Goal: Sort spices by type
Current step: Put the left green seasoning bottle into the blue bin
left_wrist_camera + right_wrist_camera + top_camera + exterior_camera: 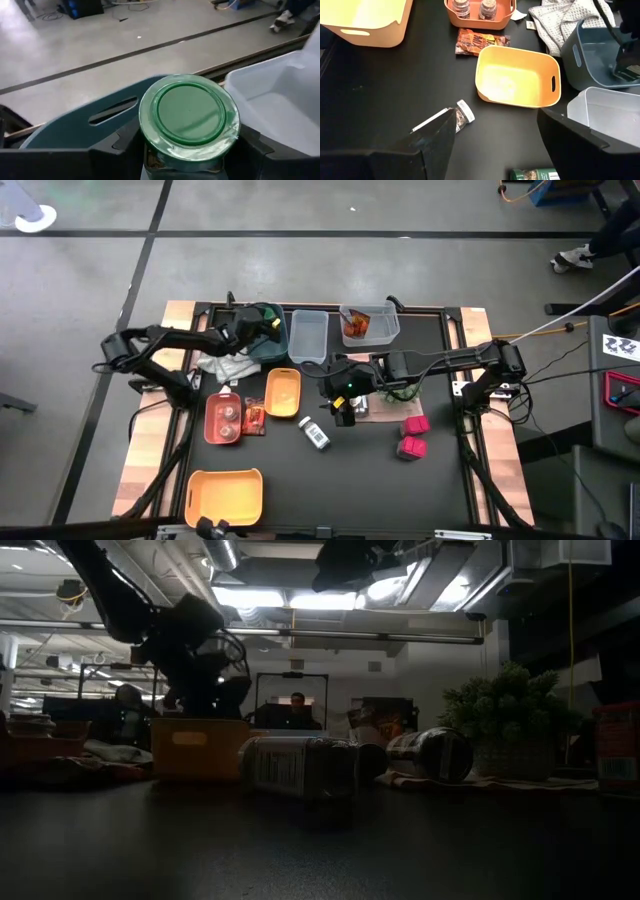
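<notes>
Table: black top (pixel 250 455) on a wooden frame, grey floor around it; in the low view a dim room with a seated person (pixel 297 708) far behind.
Left gripper: (pixel 187 150) over the dark teal bin (pixel 268 330) at the table's far left, fingers pinching a green-lidded jar (pixel 189 114) by its sides, lid towards the wrist camera.
Right gripper: (pixel 342 406) above the table's middle, fingers spread with nothing between them; the small yellow bin (pixel 517 77) lies ahead of it.
White labelled bottle: (pixel 315 433) lying on its side on the bare top, just beside the right gripper.
Second jar: (pixel 430 753) lying on its side near the plant (pixel 505 705); its lid colour is hard to make out.
Orange tray: (pixel 212 430) holds two jars (pixel 474 7) standing upright.
Packets: one (pixel 254 418) flat between the orange tray and the yellow bin; probably more in the clear bin (pixel 385 330) at the far edge.
Magenta boxes: two (pixel 413 436) close together on the right.
Large yellow bin: (pixel 226 495) at the near left.
Cloth: (pixel 228 365) bunched beside the teal bin.
</notes>
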### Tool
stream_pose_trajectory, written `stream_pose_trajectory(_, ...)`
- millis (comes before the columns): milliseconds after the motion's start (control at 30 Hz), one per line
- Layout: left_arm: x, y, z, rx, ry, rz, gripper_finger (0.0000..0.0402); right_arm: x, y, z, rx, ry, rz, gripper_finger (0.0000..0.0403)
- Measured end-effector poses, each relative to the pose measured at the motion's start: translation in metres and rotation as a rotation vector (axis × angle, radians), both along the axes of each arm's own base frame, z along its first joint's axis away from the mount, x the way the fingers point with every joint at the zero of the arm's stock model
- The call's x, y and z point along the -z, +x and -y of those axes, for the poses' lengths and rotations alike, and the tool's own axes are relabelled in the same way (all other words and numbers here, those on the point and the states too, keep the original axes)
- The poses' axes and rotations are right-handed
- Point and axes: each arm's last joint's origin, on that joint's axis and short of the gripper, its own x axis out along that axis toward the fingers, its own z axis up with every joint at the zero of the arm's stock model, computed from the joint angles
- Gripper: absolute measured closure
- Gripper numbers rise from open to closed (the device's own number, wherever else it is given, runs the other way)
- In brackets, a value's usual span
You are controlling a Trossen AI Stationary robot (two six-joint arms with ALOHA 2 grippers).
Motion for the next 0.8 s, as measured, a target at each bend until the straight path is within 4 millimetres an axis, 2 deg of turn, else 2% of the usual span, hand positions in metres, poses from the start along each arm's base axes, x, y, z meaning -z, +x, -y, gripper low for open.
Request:
stream_pose_trajectory(200, 0.011, -0.001, -0.006, -0.021, -0.025, -0.037, 0.0207, 0.0, 0.0, 0.0, 0.0, 0.0, -0.002, 0.0127)
stream_pose_trajectory(467, 0.012, -0.002, -0.007, -0.033, -0.031, -0.032, 0.0204, 0.0, 0.0, 0.0, 0.0, 0.0, -0.003, 0.0127)
stream_pose_trajectory(800, 0.014, -0.003, -0.006, -0.06, -0.062, 0.004, 0.0168, 0.0, 0.0, 0.0, 0.001, 0.0, -0.005, 0.0127)
